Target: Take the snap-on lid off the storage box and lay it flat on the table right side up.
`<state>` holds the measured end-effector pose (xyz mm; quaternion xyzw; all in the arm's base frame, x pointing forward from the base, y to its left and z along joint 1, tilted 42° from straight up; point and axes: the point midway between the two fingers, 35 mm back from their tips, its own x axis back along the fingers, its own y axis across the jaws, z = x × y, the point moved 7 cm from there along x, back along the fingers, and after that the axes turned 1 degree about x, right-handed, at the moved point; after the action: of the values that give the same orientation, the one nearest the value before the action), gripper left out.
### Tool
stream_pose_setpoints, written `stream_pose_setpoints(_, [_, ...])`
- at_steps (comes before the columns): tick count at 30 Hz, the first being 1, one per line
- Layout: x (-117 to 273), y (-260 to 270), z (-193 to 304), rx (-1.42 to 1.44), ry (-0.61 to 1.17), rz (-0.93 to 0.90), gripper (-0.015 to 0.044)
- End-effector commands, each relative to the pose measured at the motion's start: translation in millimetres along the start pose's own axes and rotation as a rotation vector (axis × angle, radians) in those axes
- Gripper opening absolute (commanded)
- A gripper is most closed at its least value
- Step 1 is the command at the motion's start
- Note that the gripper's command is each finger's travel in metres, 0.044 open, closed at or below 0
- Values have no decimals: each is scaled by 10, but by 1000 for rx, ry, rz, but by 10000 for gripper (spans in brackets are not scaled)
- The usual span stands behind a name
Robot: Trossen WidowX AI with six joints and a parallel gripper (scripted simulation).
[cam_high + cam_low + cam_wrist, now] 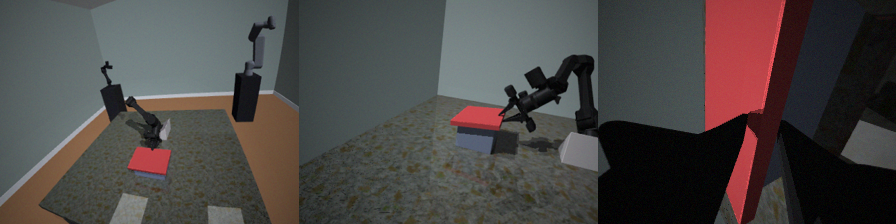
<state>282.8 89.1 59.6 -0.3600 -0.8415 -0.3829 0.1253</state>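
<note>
You've got the lid [150, 160] [479, 117] [740, 55] pinched at its edge, one finger above, one below, w/ the gripper [153, 148] [501, 118] [762, 122] shut on it. You're coming in at a slant, fingers aimed down at the rim on the arm's side.

Lid's red, right side up and over the box [150, 174] [475, 141] [818, 65], its rim sticking out past the walls. Box is blue-grey, upright on the table [194, 155] [385, 173] [774, 197], and your fingers are up at lid height, off the tabletop. Ext. view gives you a dark band betw. lid and lower wall; can't tell if that's shade or a gap, so can't call the snap fit loose or tight.

Your arm [152, 121] [585, 90] is bent over, well apart from the box at its foot, w/ a pale wedge-shaped block [165, 130] [581, 151] [870, 140] right by that foot. Top view: two pale patches at the table's near side, and beyond the table two more arms up on black pedestals, L and R of the picture.
</note>
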Motion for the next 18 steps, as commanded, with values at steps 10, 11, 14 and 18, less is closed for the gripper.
stream_pose_setpoints(10, [-17, 16, -2, -2, 1, 0, 0])
stream_pose_setpoints(11, [-17, 16, -2, -2, 1, 0, 0])
stream_pose_setpoints(14, [-19, 18, -2, -2, 1, 0, 0])
stream_pose_setpoints(18, [-21, 20, -2, -2, 1, 0, 0])
